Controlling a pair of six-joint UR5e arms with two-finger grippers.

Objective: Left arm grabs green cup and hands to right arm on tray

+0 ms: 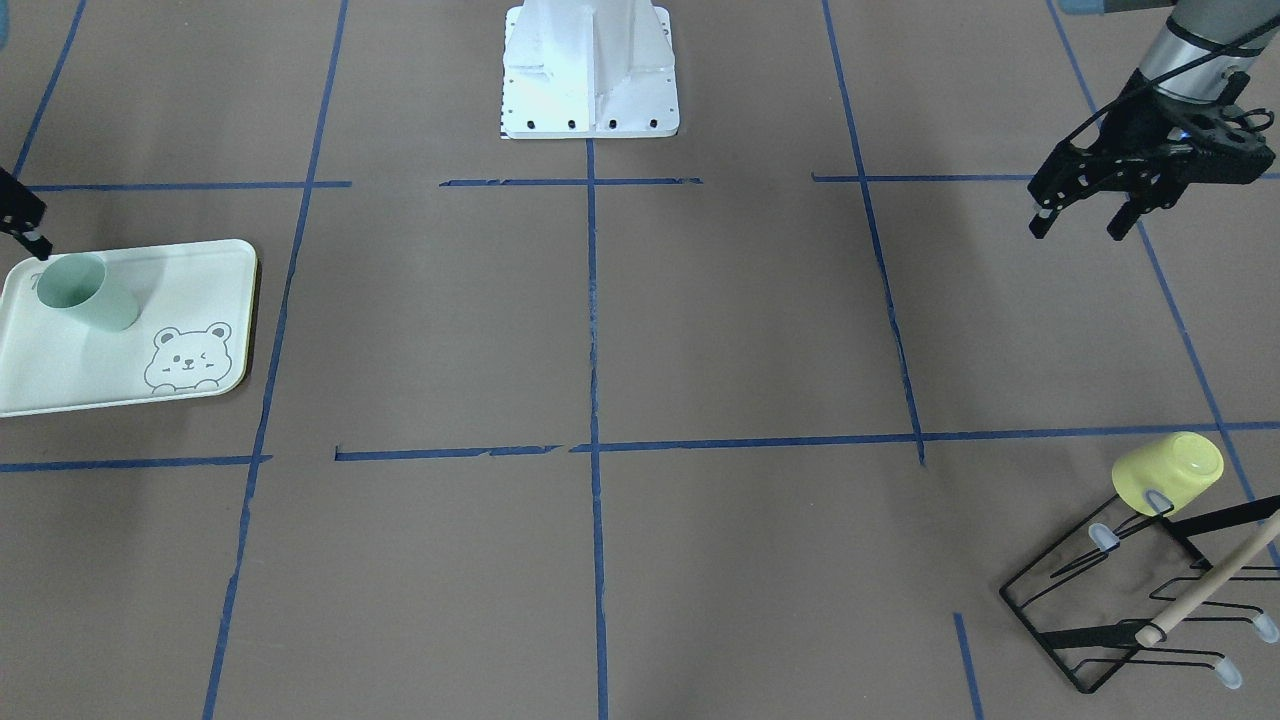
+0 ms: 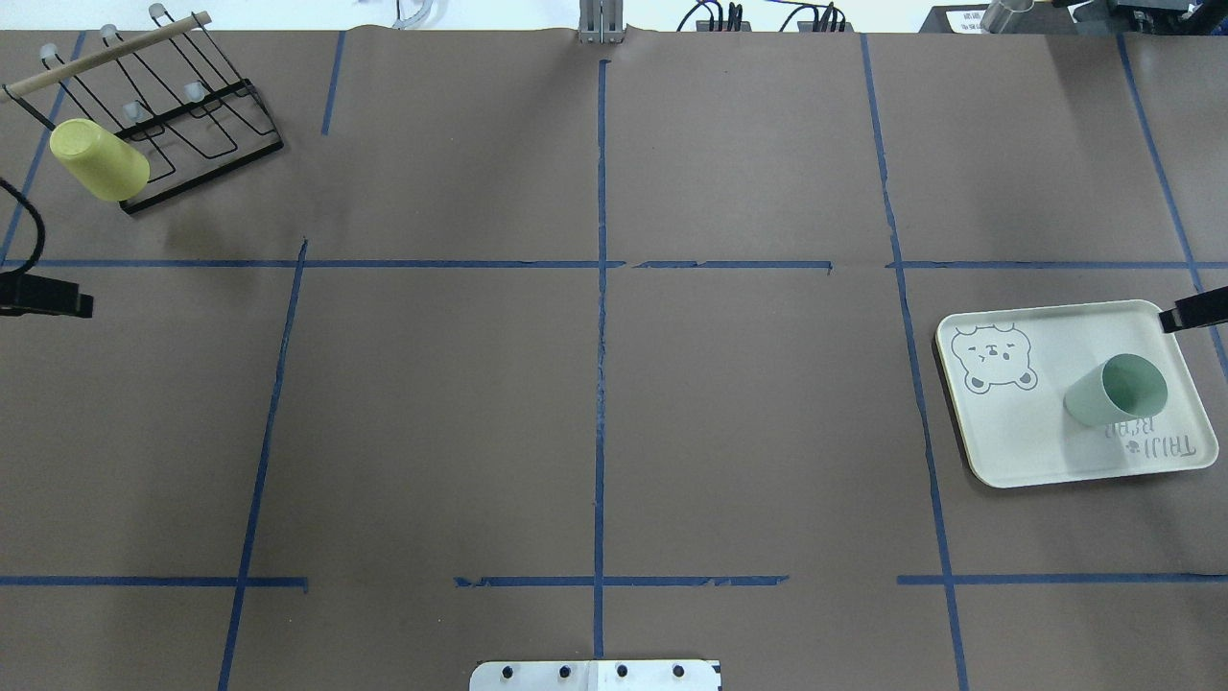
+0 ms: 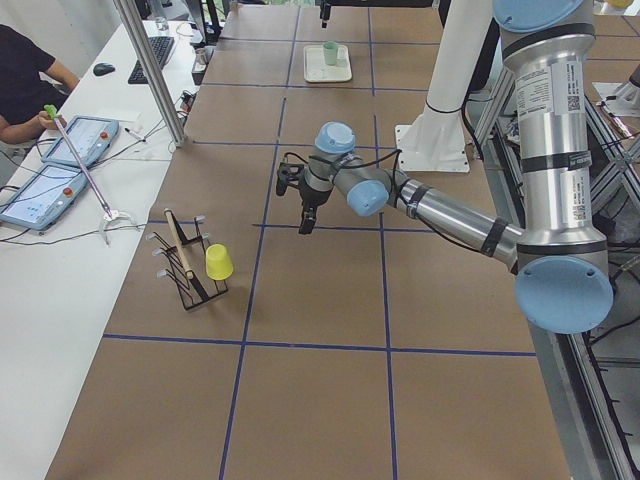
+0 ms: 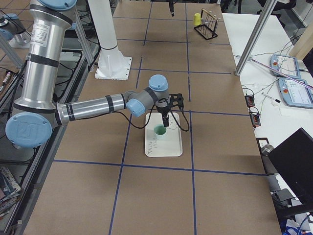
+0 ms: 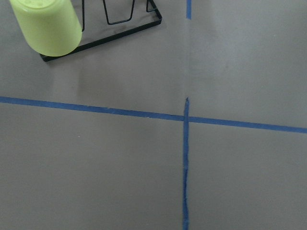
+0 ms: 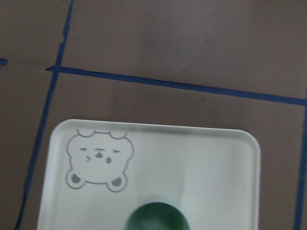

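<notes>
The green cup [image 1: 85, 290] stands upright and free on the tray [image 1: 190, 290], near its middle beside the bear drawing; it also shows in the overhead view [image 2: 1116, 389] on the tray [image 2: 1007, 432]. My right gripper [image 4: 166, 120] hangs just above and beside the cup, not touching it. Only one finger [image 1: 30, 228] shows at the front view's edge, apart from its mate, so the gripper reads as open. My left gripper [image 1: 1080, 228] is open and empty, held above the table far from the tray.
A pale yellow cup [image 1: 1168, 472] sits upside down on a peg of a black wire rack [image 1: 1120, 610] on the left arm's side. The white robot base [image 1: 590, 70] stands at the table's middle edge. Blue tape lines mark the brown table.
</notes>
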